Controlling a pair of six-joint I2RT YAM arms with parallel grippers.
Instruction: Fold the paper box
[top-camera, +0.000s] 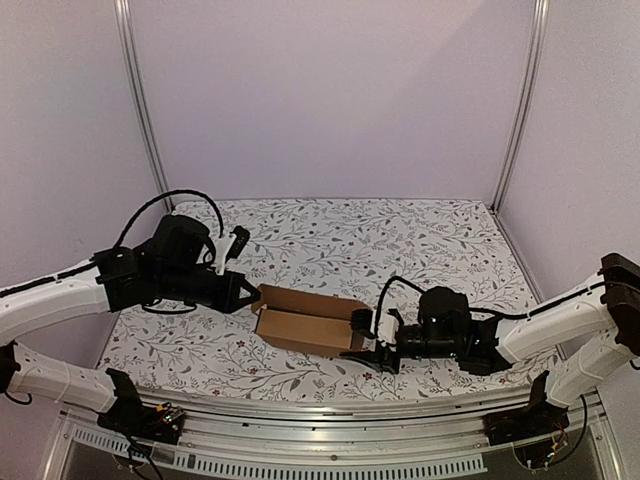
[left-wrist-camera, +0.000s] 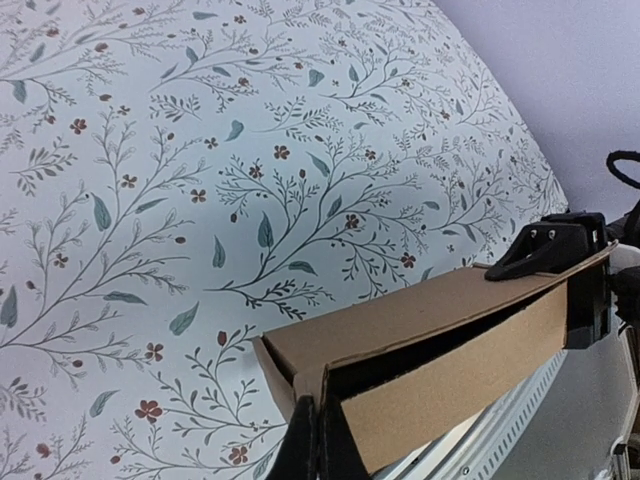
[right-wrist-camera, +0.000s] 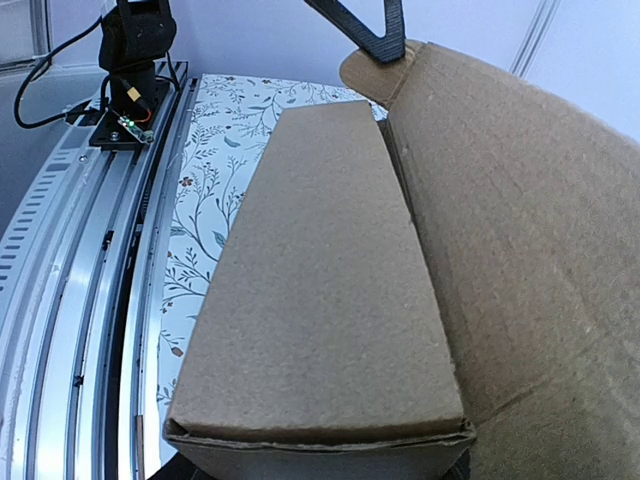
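The paper box (top-camera: 305, 322) is plain brown cardboard, partly folded, held up lengthwise above the table's front part. In the left wrist view the paper box (left-wrist-camera: 430, 340) shows a dark gap under its top panel. My left gripper (top-camera: 250, 294) is at its left end. The two black fingers of this left gripper (left-wrist-camera: 318, 408) are pressed together on the box's corner flap. My right gripper (top-camera: 362, 338) holds the right end, with one finger (left-wrist-camera: 548, 250) lying on the top panel. The box (right-wrist-camera: 330, 290) fills the right wrist view and hides that gripper's fingers.
A floral cloth (top-camera: 400, 240) covers the table. A metal rail (top-camera: 320, 420) runs along the near edge, also seen as the rail (right-wrist-camera: 90, 300) beside the box. The left arm's base (right-wrist-camera: 135, 60) stands on it. Enclosure walls and posts (top-camera: 520, 100) close the back and sides.
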